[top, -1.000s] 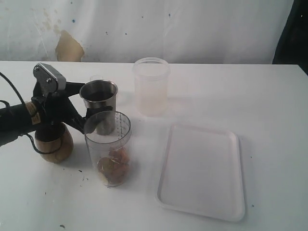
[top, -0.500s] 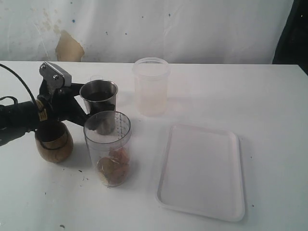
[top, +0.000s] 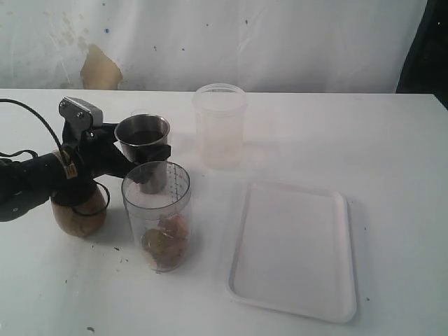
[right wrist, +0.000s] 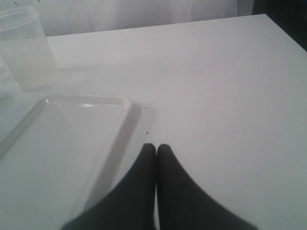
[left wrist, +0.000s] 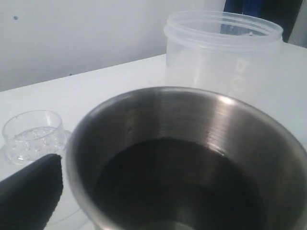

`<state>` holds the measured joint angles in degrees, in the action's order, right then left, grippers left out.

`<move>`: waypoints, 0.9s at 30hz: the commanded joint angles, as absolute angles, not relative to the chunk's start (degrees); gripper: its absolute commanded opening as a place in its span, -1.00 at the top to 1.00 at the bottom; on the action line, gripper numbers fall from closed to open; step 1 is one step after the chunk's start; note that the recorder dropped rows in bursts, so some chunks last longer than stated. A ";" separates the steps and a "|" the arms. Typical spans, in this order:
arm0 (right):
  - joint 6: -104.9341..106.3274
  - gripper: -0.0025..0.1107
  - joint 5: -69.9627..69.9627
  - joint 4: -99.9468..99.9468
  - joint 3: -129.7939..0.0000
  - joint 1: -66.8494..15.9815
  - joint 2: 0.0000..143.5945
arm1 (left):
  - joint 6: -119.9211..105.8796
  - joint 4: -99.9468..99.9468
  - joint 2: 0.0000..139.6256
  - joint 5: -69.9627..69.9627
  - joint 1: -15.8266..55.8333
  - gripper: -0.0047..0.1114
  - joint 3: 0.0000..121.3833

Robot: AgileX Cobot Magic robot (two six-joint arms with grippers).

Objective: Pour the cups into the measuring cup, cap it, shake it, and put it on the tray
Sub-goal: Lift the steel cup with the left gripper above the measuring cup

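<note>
Your left gripper (top: pixel 138 148), spread, straddles the steel tumbler (top: pixel 143 130) at centre left; your right gripper (right wrist: pixel 156 148), pressed together, sits near the tray (right wrist: pixel 120 103).

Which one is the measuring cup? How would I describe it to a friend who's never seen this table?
Find the wide white tray on the table. Just left of it stands a tall clear tumbler, the measuring cup. Unlike the steel tumbler behind it, the wooden cup and the frosted tub, it has printed lines up its side and brownish pieces at the bottom.
</note>
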<state>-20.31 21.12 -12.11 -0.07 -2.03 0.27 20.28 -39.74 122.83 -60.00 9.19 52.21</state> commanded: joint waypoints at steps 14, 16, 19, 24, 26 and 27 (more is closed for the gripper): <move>-20.24 0.96 20.91 -12.42 0.00 -2.29 0.00 | 21.18 -38.55 123.31 -63.91 9.44 0.64 52.80; -20.24 0.96 20.91 -12.42 0.00 -2.29 0.00 | 20.87 -38.74 123.31 -68.04 9.44 0.90 52.80; -20.24 0.96 20.91 -12.42 0.00 -2.29 0.00 | 22.71 -38.88 122.58 -69.96 9.33 0.91 52.80; -20.23 0.96 20.91 -12.30 0.00 -2.29 0.00 | 26.38 -39.91 117.60 -69.96 9.33 0.92 52.08; -20.23 0.96 20.91 -12.26 0.00 -2.29 0.00 | 26.51 -39.16 114.84 -69.96 9.22 0.92 50.96; -20.23 0.96 20.91 -12.26 0.00 -2.29 0.00 | 26.51 -38.86 113.33 -69.96 9.22 0.92 50.47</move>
<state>-20.31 21.12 -12.11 -0.07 -2.03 0.27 25.44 -40.54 118.30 -64.76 9.28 51.59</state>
